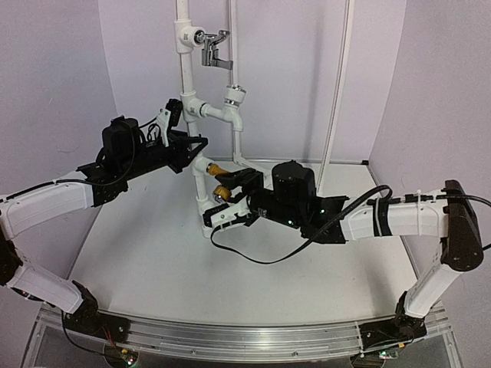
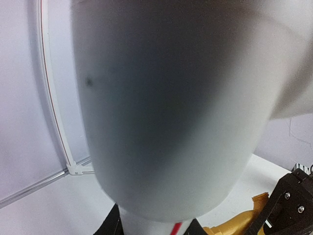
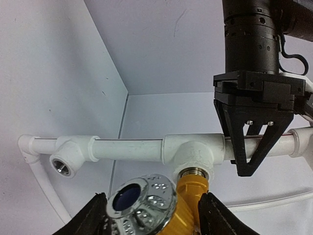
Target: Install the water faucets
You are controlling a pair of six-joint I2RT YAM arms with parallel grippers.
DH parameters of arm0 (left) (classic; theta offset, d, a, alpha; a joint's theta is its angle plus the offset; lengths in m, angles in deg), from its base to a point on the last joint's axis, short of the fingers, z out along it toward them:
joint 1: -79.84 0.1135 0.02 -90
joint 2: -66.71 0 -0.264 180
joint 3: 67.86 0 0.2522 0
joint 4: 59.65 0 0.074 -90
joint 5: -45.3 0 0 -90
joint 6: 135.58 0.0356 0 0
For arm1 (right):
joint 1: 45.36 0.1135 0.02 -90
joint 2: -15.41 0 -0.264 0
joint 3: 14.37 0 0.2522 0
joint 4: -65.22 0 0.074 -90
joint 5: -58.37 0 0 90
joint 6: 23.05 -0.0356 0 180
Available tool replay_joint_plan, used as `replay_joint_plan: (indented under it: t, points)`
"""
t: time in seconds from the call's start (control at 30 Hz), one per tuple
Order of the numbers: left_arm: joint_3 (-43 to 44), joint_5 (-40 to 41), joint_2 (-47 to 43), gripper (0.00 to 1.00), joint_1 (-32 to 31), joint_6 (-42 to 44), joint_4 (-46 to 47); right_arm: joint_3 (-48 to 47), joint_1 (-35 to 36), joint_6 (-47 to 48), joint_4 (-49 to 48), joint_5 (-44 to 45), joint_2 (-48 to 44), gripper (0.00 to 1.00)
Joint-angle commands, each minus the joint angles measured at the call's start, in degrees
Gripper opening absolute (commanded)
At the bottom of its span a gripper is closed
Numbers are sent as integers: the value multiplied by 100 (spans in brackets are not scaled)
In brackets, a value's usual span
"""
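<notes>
**Right gripper on brass tap at the tee, left gripper on the pipe**

- Right gripper [image 3: 151, 218]: fingers [image 3: 93, 218] sit either side of the tap [image 3: 188, 196]. One is against the rim of the knob [image 3: 142, 198] and the other against the brass body, and it is still closing on it.
- The tap's inlet end sits in the tee [image 3: 193, 152] straight ahead of that gripper. A metal ring shows at the joint.
- Left gripper [image 3: 252, 152]: closed across the pipe [image 3: 127, 149] right beside the tee, just up and right of the right gripper's far finger. Its black body crowds that side of the tap.
- The left wrist camera is almost filled by blurred white pipe. Only a sliver of the tap [image 2: 234, 226] shows low right.
- Left of the right gripper, along the same pipe, a second tee has an open socket [image 3: 63, 164].
- In the top view, up the frame beyond both grippers, are a white tap [image 1: 234, 96] and above it a chrome tap [image 1: 212, 47].
- A black cable [image 1: 253, 257] hangs in a loop under the right wrist.
- The table [image 1: 153, 261] is plain white. Pale lilac walls [image 1: 61, 77] meet in a corner behind the frame.
- A thin white rod [image 1: 337, 84] stands in front of the back wall.
- An aluminium rail [image 1: 230, 337] runs along the near edge at the arm bases.
</notes>
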Motion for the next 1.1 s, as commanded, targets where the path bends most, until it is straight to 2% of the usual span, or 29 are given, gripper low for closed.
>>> replay_joint_plan:
  t: [0.0, 0.17, 0.23, 0.37, 0.53, 0.63, 0.73, 0.83, 0.93, 1.0, 1.07]
  points:
    - [-214, -630, 157, 0, -174, -818, -1244, -183, 0, -186, -829, 509, 182, 55]
    - [-222, -629, 152, 0, -164, -818, -1244, -166, 66, -1025, -849, 578, 207, 32]
    - [-223, -628, 149, 0, -168, -818, -1244, -166, 88, -1634, -845, 536, 196, 21]
    - [-201, -692, 173, 0, -165, -825, -1244, -247, 92, -3191, -757, 498, 168, 14]
    - [-177, -734, 201, 0, -168, -844, -1244, -353, 81, -5749, -840, 935, 217, 13]
    - [-176, -753, 201, 0, -164, -852, -1244, -402, 27, -7791, -866, 1501, 279, 13]
    - [-178, -750, 199, 0, -165, -856, -1244, -307, -135, -9591, -818, 1561, 224, 6]
    - [-176, -741, 193, 0, -165, -853, -1244, -11, -456, -11746, -789, 1265, 139, 0]
    - [-178, -747, 181, 0, -166, -853, -1244, 339, -862, -13761, -787, 797, 51, 0]
    - [-178, -754, 179, 0, -164, -852, -1244, 489, -1084, -14882, -791, 425, 35, 0]
    - [-176, -746, 172, 0, -167, -853, -1244, 543, -1235, -15609, -809, 46, 46, 0]
